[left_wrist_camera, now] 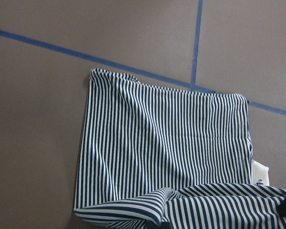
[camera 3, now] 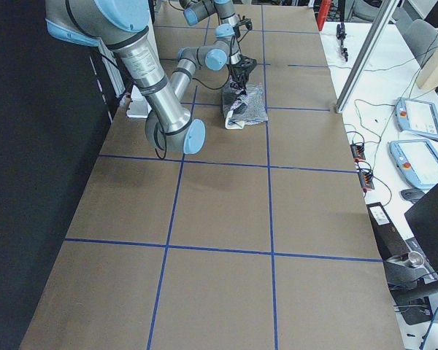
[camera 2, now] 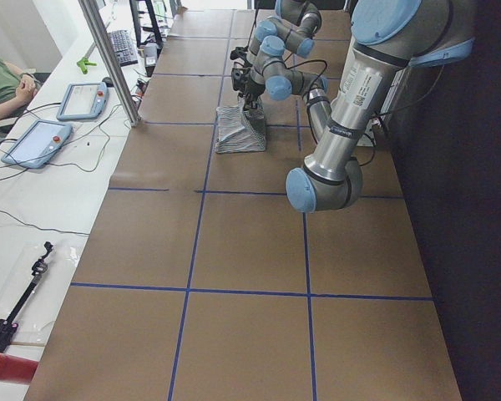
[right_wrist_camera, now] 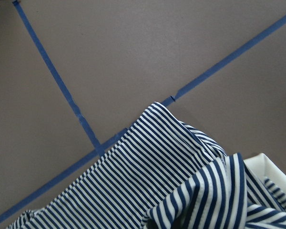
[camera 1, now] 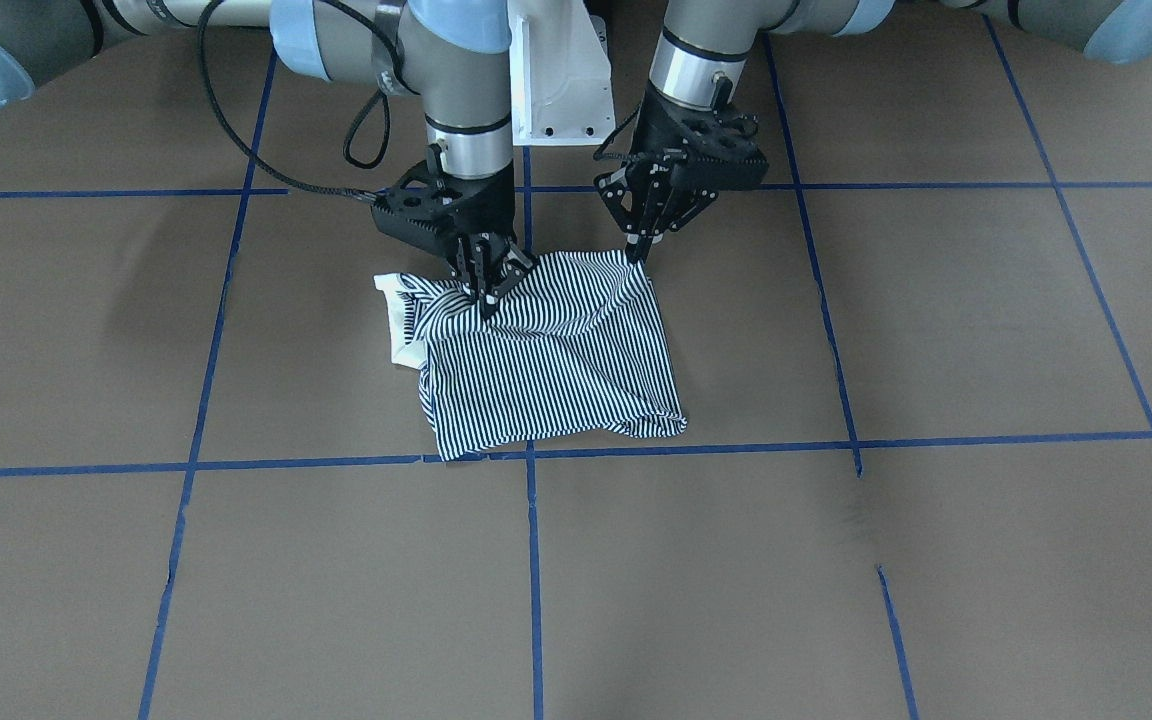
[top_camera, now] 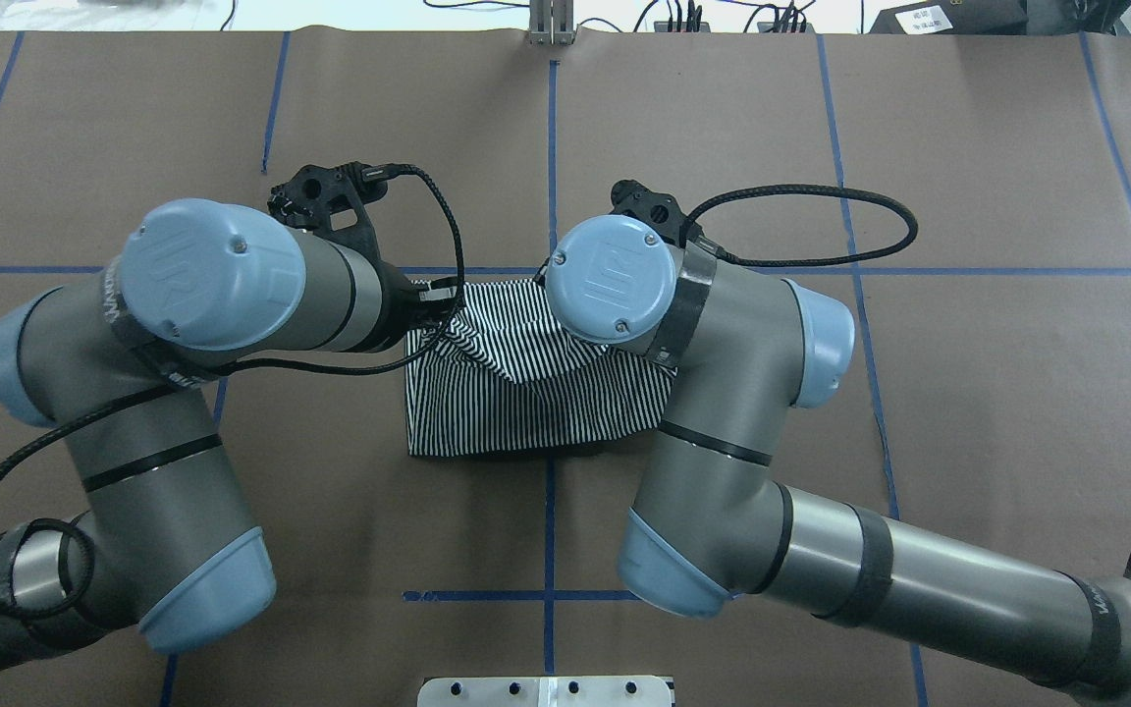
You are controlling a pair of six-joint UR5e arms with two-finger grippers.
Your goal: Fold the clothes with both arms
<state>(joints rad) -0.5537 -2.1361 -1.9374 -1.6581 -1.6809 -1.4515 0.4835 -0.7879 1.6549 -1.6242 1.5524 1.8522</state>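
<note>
The clothes are one navy-and-white striped polo shirt [camera 1: 556, 360], lying folded into a rough square near the table's middle [top_camera: 516, 412]. Its cream collar [camera 1: 398, 320] pokes out at the side under my right arm. My left gripper [camera 1: 641, 252] is shut on the shirt's robot-side corner, which is lifted a little. My right gripper [camera 1: 486, 295] is shut on a bunched fold of the same edge, next to the collar. From overhead the right arm's wrist hides its gripper. The left wrist view shows the flat striped panel [left_wrist_camera: 167, 143], and the right wrist view shows raised folds [right_wrist_camera: 157, 167].
Blue tape lines [camera 1: 532, 560] divide the brown table cover into squares. The white pedestal [camera 1: 556, 80] stands just behind the grippers. A side table holds teach pendants [camera 2: 37, 142], with a person's arm [camera 2: 4, 83] beside them.
</note>
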